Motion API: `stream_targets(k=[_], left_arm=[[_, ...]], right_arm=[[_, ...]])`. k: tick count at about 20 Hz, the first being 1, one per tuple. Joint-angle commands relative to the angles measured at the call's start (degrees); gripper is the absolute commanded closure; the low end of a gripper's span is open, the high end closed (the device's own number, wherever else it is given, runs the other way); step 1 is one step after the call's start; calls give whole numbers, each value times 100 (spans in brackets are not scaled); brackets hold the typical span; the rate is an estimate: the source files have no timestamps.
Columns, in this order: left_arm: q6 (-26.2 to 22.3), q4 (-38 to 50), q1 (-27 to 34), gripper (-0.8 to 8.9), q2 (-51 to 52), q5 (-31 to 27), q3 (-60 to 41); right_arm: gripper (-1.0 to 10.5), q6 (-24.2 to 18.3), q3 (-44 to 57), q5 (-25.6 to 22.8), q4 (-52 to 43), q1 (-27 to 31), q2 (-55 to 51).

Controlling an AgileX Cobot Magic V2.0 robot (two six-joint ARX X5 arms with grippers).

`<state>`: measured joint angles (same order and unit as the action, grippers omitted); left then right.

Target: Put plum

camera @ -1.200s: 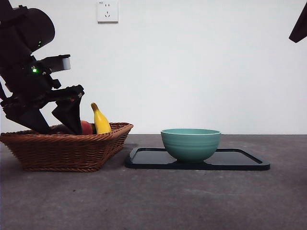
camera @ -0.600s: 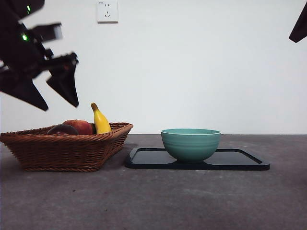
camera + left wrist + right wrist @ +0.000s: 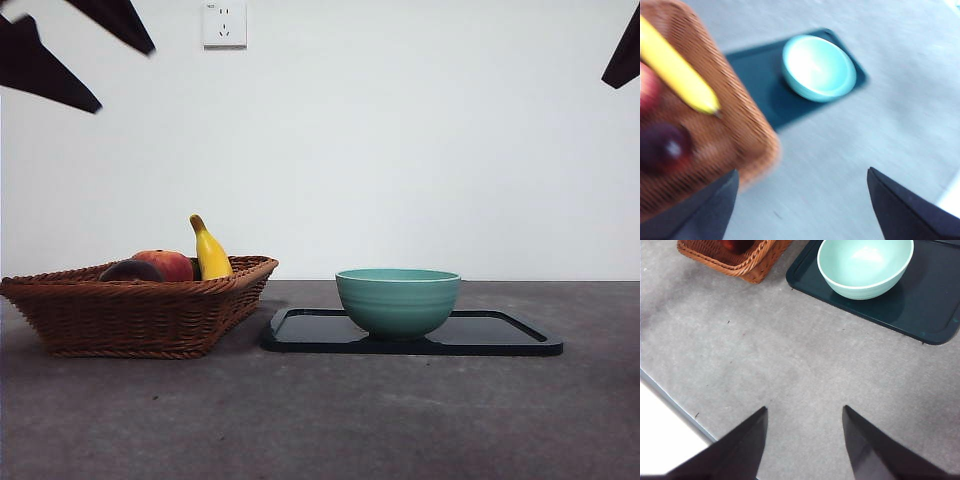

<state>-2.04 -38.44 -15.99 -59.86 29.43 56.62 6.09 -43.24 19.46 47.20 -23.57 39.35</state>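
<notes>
The plum (image 3: 130,271) lies dark and round in the wicker basket (image 3: 140,312), beside a red-orange fruit (image 3: 168,264) and a banana (image 3: 210,255). In the left wrist view the plum (image 3: 665,147) rests on the basket's weave (image 3: 740,125), blurred, with the banana (image 3: 675,67) past it. My left gripper (image 3: 126,80) hangs open and empty high above the basket; the wrist view shows its jaws wide apart (image 3: 802,172). My right gripper (image 3: 805,408) is open over bare table and shows only as a black tip (image 3: 625,50).
A teal bowl (image 3: 397,300) stands empty on a dark tray (image 3: 500,338) to the right of the basket. A wall socket (image 3: 224,22) sits high on the white wall. The table's near edge (image 3: 675,400) shows in the right wrist view.
My left gripper has risen out of the basket to the top left corner, open and holding nothing. The plum stays in the basket. The right arm has not moved.
</notes>
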Motion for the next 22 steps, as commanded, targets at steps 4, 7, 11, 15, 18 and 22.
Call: stream_targets(k=[4,7,11,15,18,22], left_arm=[[-348,-1121,-22,408,503,890,125],[-634,-1484,-22,409,638,1008,122],[-632,-1482,-22,409,638,1005,122],[-632,-1475,-22,408,638,1005,122],[-629,-1480,-22,408,638,1008,122],[-629,-1471,-22,408,638,1005,122]], right_arm=[[708,87,-46,2,-68,-28,22],[708,90,-46,0,-70,-28,22],[708,103,-46,2,-55,-28,22],[708,168,-46,2,-50,-28,22],[702,863,-46,-20,-96,-24,35],[657,1368,-105,-52,-619,-13,297]])
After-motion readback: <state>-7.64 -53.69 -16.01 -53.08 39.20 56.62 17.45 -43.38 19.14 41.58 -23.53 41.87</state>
